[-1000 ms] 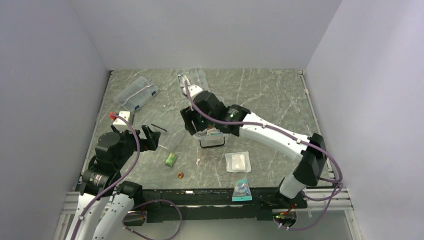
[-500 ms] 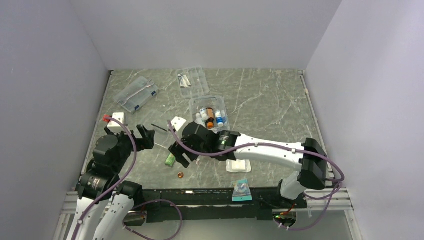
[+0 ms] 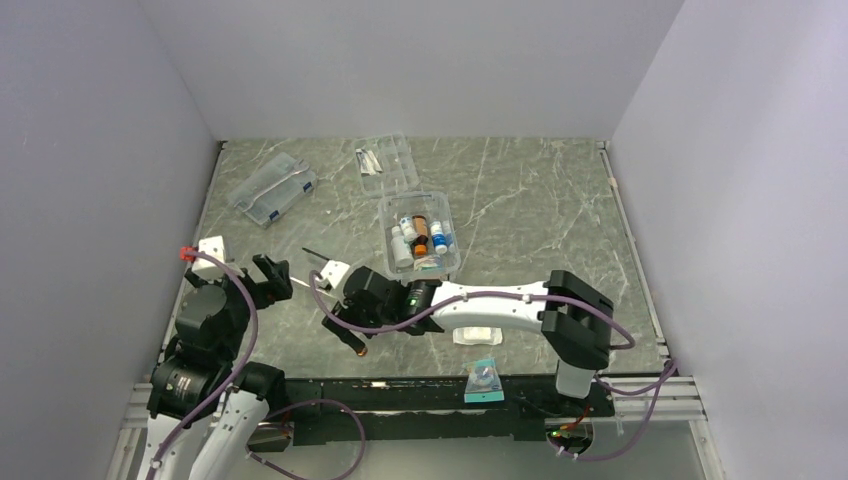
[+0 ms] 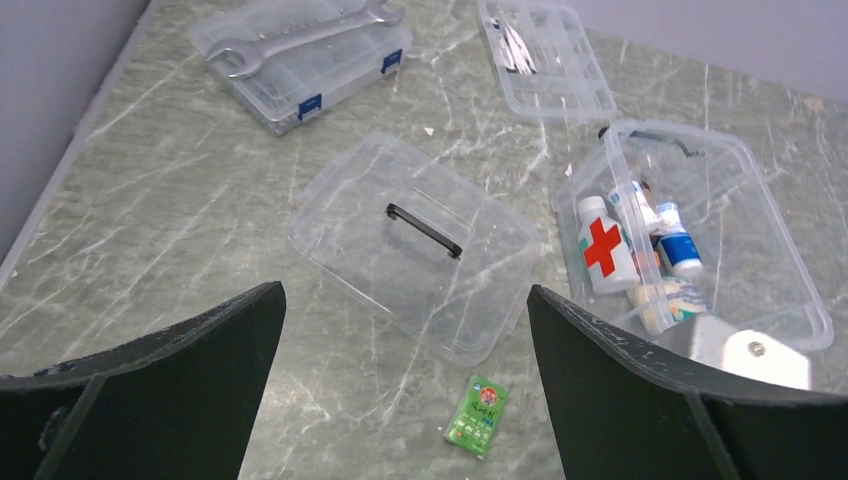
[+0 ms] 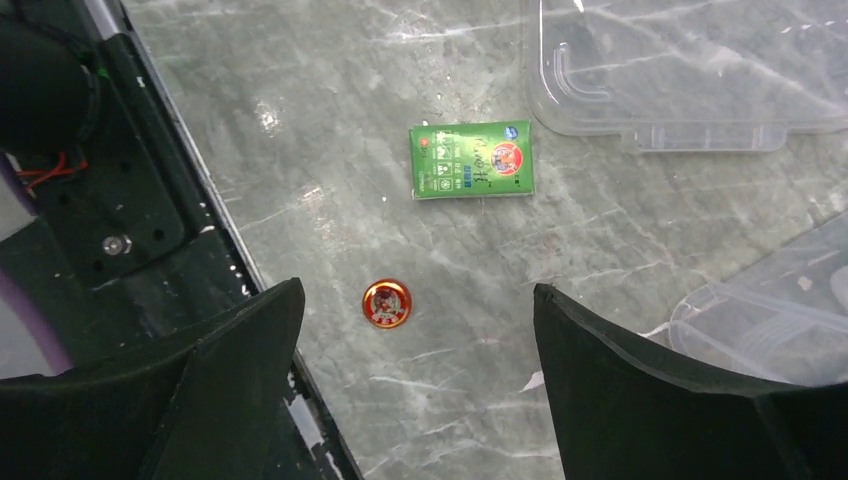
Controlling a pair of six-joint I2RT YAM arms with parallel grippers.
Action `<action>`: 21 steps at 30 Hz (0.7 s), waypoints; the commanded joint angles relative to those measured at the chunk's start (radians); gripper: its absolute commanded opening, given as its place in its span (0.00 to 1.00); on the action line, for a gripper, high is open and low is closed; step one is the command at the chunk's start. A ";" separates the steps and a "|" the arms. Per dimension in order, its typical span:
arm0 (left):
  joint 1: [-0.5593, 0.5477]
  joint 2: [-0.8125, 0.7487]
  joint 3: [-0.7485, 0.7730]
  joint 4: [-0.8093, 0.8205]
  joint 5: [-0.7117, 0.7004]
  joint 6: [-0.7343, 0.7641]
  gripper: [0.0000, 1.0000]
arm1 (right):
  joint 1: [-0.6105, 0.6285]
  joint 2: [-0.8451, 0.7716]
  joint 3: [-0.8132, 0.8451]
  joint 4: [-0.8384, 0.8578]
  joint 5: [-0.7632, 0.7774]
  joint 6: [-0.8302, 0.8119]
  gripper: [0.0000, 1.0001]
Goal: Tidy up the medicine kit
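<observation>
The medicine kit (image 3: 447, 262) is a clear tub standing open mid-table, with small bottles inside; the left wrist view shows its rim (image 4: 737, 152) and its red cross. Its clear lid (image 4: 370, 215) with the dark handle lies flat left of it; its edge also shows in the right wrist view (image 5: 690, 70). My right gripper (image 3: 345, 330) is open and empty, hovering low with a red round tin (image 5: 386, 303) between its jaws (image 5: 418, 300) and a green sachet (image 5: 470, 160) just beyond. My left gripper (image 3: 272, 278) is open and empty, above the table left of the lid (image 4: 403, 330).
A flat clear case with blue labels (image 3: 272, 188) lies far left. A small clear tray (image 3: 387, 162) lies at the back. A white gauze packet (image 3: 475, 335) lies near the right arm. A teal packet (image 3: 484, 378) sits on the front rail.
My right arm has swung from over the tub to the near left, down to the red tin and green sachet, uncovering the tub. My left arm has drawn back slightly to the left.
</observation>
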 commanded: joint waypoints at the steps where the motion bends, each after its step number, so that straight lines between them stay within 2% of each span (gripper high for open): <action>1: 0.001 -0.015 0.036 -0.003 -0.067 -0.020 0.99 | 0.005 0.051 0.024 0.088 0.019 -0.035 0.87; 11: 0.001 -0.005 0.038 -0.004 -0.066 -0.023 0.99 | 0.007 0.184 0.068 0.129 0.046 -0.038 0.99; 21: 0.001 -0.002 0.036 -0.003 -0.062 -0.021 0.99 | 0.004 0.263 0.104 0.152 0.061 -0.062 1.00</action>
